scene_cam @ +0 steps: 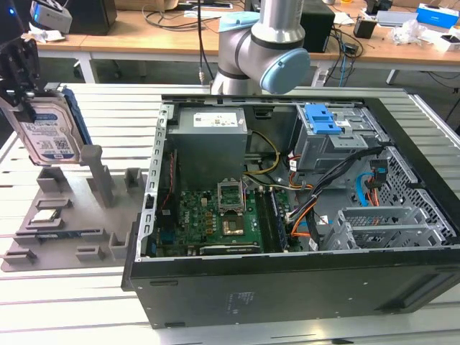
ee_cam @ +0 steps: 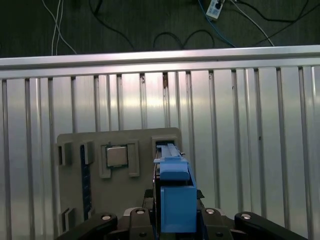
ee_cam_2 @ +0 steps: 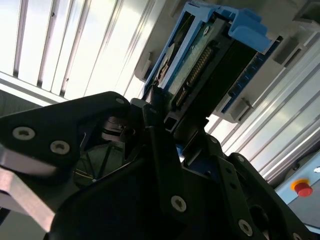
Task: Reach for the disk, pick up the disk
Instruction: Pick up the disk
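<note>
The disk (scene_cam: 52, 135), a silver hard drive with a white-and-blue label and blue side rails, hangs tilted in the air at the exterior view's left. My gripper (scene_cam: 29, 108) is shut on its upper part. It hovers just above the grey holder plate (scene_cam: 43, 215). In the second wrist view the disk (ee_cam_2: 205, 65) shows edge-on with its connector row, clamped between the black fingers (ee_cam_2: 165, 150). In the first wrist view its blue rail (ee_cam: 175, 195) stands straight out from the gripper (ee_cam: 175, 217), over the plate's slot (ee_cam: 167, 145).
An open computer case (scene_cam: 287, 208) with motherboard, cables and a blue-latched drive cage (scene_cam: 323, 122) fills the exterior view's middle and right. A small square processor chip (ee_cam: 117, 156) lies on the holder plate. Grey posts (scene_cam: 97, 172) rise from the plate. The arm's base (scene_cam: 262, 50) stands behind the case.
</note>
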Robot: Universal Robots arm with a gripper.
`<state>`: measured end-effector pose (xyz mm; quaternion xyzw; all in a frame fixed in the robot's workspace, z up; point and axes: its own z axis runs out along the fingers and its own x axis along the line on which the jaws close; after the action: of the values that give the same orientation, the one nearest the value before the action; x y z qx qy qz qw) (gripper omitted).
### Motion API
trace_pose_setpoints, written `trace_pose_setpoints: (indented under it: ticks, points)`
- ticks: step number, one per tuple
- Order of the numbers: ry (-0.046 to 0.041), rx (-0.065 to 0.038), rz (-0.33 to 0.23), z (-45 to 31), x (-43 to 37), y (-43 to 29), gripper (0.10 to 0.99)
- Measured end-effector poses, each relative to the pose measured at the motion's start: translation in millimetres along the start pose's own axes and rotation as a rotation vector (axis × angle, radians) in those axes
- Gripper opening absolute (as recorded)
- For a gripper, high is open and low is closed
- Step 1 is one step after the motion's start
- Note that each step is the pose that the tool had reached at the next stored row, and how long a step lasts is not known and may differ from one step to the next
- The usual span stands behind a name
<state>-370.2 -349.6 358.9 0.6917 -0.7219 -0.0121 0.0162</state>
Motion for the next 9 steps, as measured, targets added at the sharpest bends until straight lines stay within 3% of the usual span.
trace_pose_setpoints:
  ticks: [9]
  points:
    - [-0.0001,0.000,0.000,-16.7,0.1,0.6,0.365]
